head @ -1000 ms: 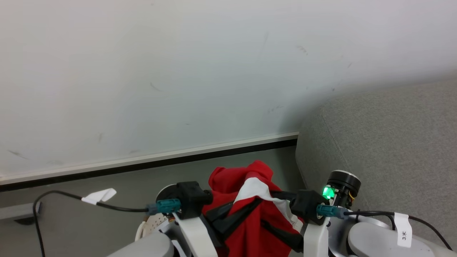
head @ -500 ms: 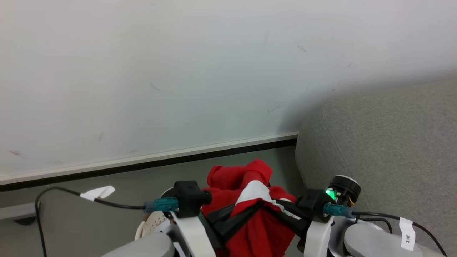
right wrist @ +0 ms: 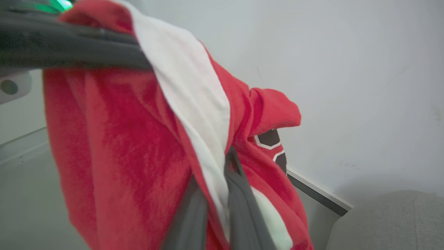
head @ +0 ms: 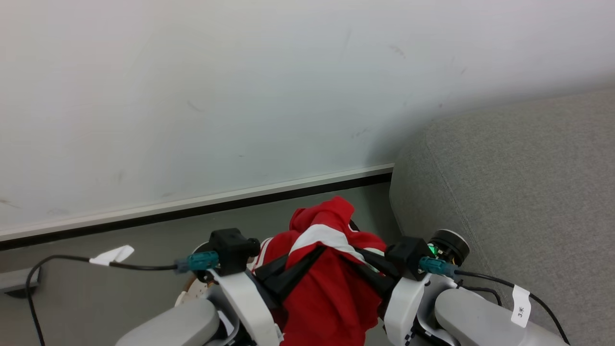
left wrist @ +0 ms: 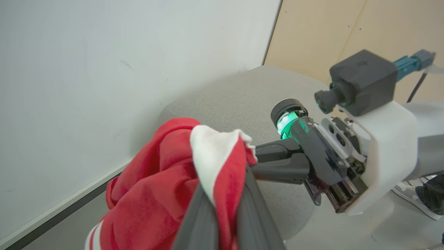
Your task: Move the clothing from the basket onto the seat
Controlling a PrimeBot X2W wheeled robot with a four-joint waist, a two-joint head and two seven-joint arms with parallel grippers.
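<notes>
Low in the head view, centre: the clothing (head: pixel 331 293) hangs bunched in the air between 2 wrists, and its lower edge runs out of frame.
left gripper (head: pixel 312 257): reaches in from the robot's left, jaws clamped on the red cloth under a white panel.
right gripper (head: pixel 358 257): reaches in from the robot's right, jaws pinched on the same ridge, with tips close to the left ones.
seat (head: pixel 519 192): lies to the robot's right of the bundle, its rounded end just beside the right wrist. The right arm is nearer.
long axis: the bundle drops downward from the pinched ridge, so the carry looks like a sideways swing to the right.
cable tag (head: pixel 520 307): reads "3" with a star-like mark.
blank tag (head: pixel 113 254): white, on the left cable, with no writing visible.
left wrist view, own jaws: closed on a fold of red and white, with cloth spilling left and down.
left wrist view, right jaws: come in from that view's right, together on the white edge, with the grey seat behind.
shoe (left wrist: pixel 411 198): a person's, low at that view's right edge, well apart from the cloth.
right wrist view, own jaws: nearly together, with the white panel between them.
right wrist view, left jaws: dark, crossing the top on the upper fold.
emblem (right wrist: pixel 270 139): dark hexagon shapes outlined in white, with no letters legible.
brands: none readable.
</notes>
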